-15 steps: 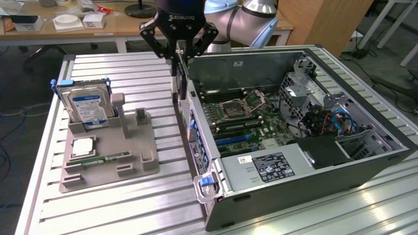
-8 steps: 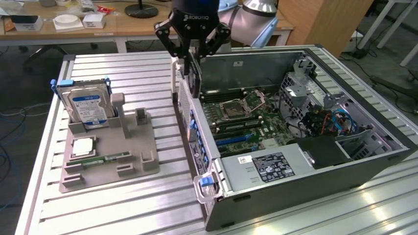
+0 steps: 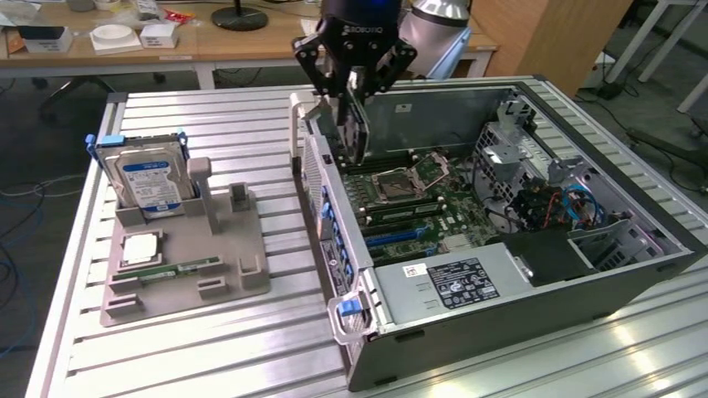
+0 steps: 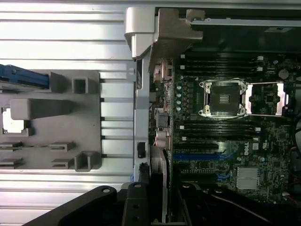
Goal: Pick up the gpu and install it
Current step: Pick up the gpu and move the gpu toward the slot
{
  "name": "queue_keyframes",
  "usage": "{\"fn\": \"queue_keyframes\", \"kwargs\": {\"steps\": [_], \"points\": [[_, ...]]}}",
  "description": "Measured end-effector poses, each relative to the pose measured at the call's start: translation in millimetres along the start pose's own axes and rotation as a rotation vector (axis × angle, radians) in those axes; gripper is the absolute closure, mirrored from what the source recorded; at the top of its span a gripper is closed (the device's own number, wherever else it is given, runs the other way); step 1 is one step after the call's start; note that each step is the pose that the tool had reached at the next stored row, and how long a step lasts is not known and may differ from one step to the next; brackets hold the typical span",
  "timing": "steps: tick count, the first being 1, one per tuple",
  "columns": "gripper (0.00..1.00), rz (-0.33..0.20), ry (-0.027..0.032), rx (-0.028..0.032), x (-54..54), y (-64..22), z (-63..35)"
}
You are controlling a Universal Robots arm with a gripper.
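My gripper [image 3: 351, 87] hangs above the open computer case [image 3: 619, 274], over its wall on the exterior view's left. It is shut on the gpu [image 3: 350, 133], a thin dark card held edge-on that points down beside that wall. In the wrist view the gpu [image 4: 159, 181] runs as a narrow strip out from between the black fingers [image 4: 136, 207]. It hangs over the edge of the motherboard [image 4: 225, 141], close to the blue slot [image 4: 197, 154]. The bare processor socket [image 3: 396, 184] lies just beyond the card.
A grey fixture tray [image 3: 188, 274] on the slatted metal table [image 3: 221, 348] holds an upright hard drive [image 3: 149, 182] with a blue label, a RAM stick [image 3: 166, 271] and a processor chip [image 3: 141, 249]. Drive cages and cables fill the case's far side [image 3: 553, 199].
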State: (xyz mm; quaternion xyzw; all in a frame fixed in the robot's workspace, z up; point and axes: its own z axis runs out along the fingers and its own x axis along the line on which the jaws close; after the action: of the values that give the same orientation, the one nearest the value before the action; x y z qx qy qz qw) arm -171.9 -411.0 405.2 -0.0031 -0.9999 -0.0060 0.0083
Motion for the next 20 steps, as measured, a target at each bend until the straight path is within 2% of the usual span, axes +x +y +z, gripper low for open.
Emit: {"fn": "queue_keyframes", "kwargs": {"steps": [20], "points": [[0.73,0.0,-0.0169,0.0,-82.9,0.5,2.0]]}}
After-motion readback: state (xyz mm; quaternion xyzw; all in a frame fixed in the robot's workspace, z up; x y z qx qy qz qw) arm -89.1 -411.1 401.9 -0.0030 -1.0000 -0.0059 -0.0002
